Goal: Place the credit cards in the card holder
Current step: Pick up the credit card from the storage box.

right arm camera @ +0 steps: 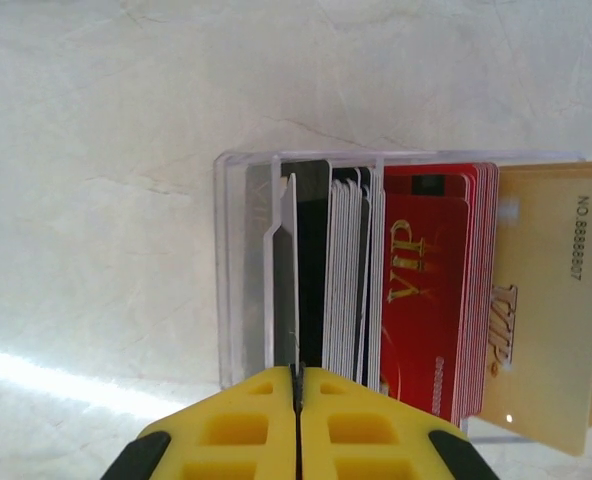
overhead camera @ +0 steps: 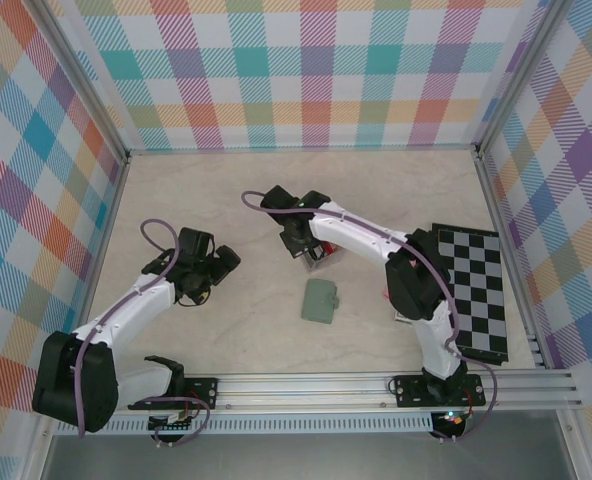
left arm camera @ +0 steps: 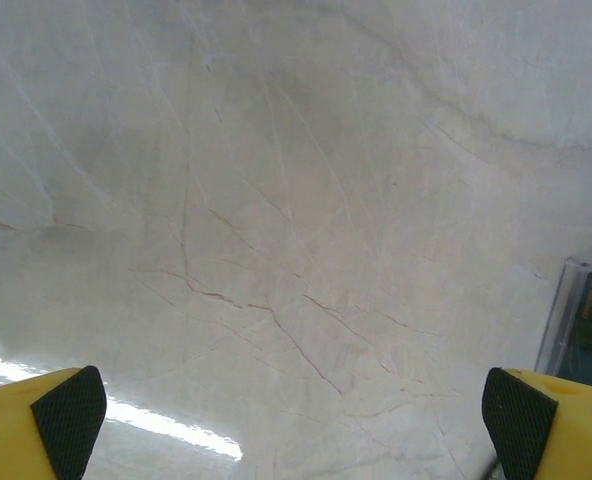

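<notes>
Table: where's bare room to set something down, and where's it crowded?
Bare: far strip along the back wall; between wallet and left tool. Crowded: the rack, where the right tool grips a card, and chessboard.

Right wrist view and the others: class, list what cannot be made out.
Right wrist: whether the shut right gripper pinches a card; its fingers hide the contact.
Left wrist: rack cut off by the right edge.
Top: rack mostly hidden under the right arm.
Top: holder closed, slots unseen.

Bare table point(overhead camera: 266, 340) is lying open from six to eight o'clock of the card holder point(overhead camera: 321, 300). The left gripper point(overhead camera: 214, 262) is standing at ten, while the card rack point(right arm camera: 238, 260) and right arm point(overhead camera: 361, 235) are crowding twelve to two.
</notes>
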